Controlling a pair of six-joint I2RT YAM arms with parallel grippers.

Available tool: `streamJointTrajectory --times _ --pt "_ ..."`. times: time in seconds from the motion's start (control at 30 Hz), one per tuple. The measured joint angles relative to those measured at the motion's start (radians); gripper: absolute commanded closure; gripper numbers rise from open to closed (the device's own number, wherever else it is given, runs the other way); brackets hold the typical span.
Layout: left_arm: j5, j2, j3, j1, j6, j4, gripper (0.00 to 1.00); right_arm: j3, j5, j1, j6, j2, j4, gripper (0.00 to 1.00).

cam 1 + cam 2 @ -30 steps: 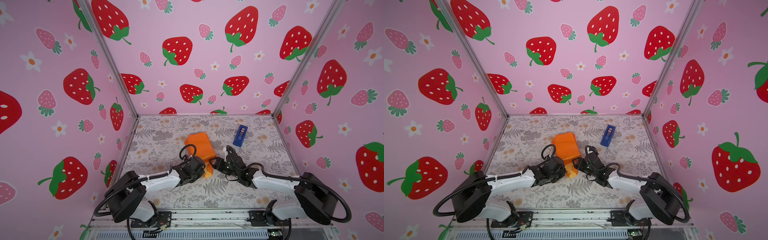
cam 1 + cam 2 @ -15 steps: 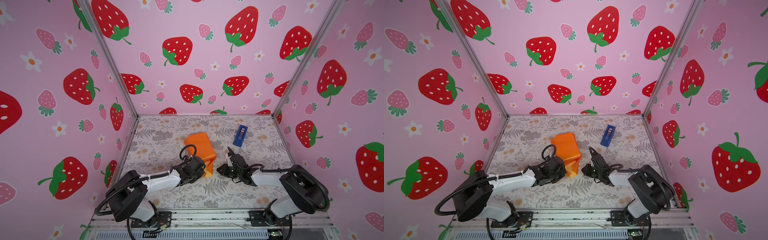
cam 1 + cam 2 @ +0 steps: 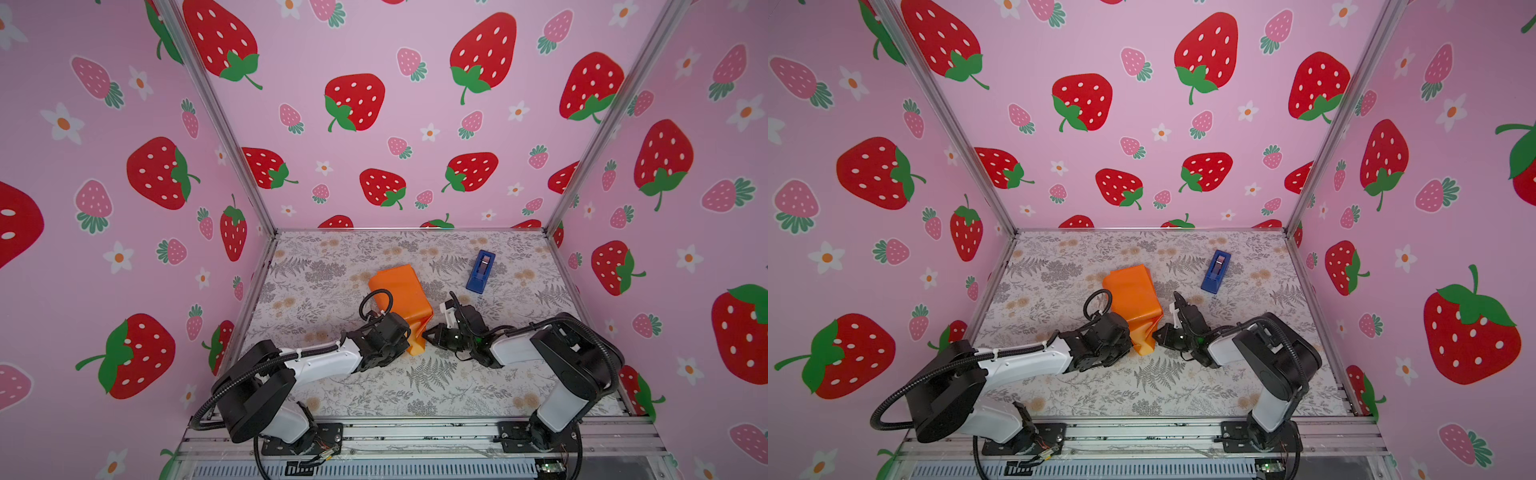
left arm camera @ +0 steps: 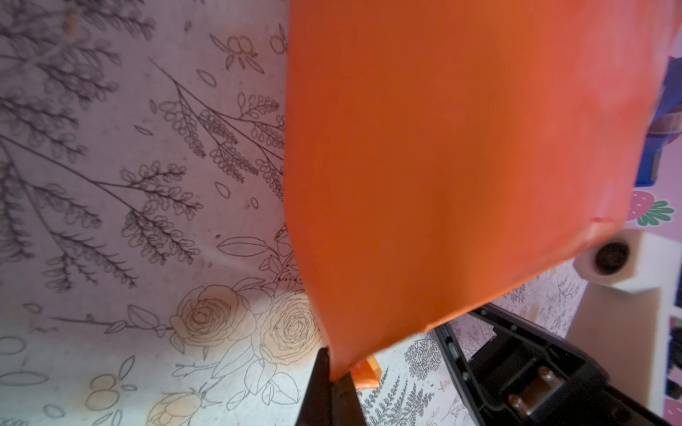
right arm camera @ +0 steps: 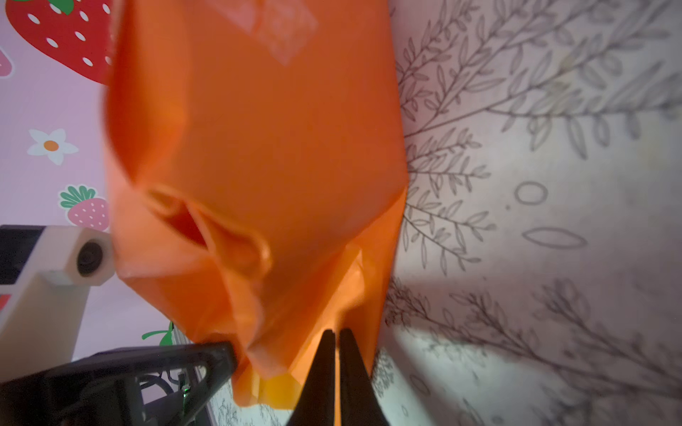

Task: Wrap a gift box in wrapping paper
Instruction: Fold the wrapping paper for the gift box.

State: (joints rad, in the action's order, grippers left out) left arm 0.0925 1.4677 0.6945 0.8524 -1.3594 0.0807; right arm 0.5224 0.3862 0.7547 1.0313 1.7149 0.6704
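- My left hand (image 4: 332,372) is pressed together, pinching a corner of the wrapping paper (image 3: 401,291); my right hand (image 5: 335,339) pinches the same end just beside it.
- Paper: thin, glossy, likely slippery, tears easily. Grip edges, not faces.
- Bundle lies on the worktop (image 3: 324,270) near the tape dispenser (image 3: 480,271), on its left-arm side.
- The gift box is hidden, presumably inside.

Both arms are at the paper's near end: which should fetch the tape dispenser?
Right. The tape dispenser lies nearer the right gripper, on its side; the left gripper, jaws shut, pinches the wrapping paper corner.
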Motion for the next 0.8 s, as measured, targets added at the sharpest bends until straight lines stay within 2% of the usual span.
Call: streamJointTrajectory --times 0.4,0.8 --pt "-0.007 0.012 0.003 -0.004 0.016 0.018 1.0 0.043 0.019 0.009 0.038 0.105 0.11 0.95" --pt "-0.009 0.012 0.071 -0.031 0.103 0.057 1.0 0.101 0.052 0.021 0.053 0.129 0.176 0.95"
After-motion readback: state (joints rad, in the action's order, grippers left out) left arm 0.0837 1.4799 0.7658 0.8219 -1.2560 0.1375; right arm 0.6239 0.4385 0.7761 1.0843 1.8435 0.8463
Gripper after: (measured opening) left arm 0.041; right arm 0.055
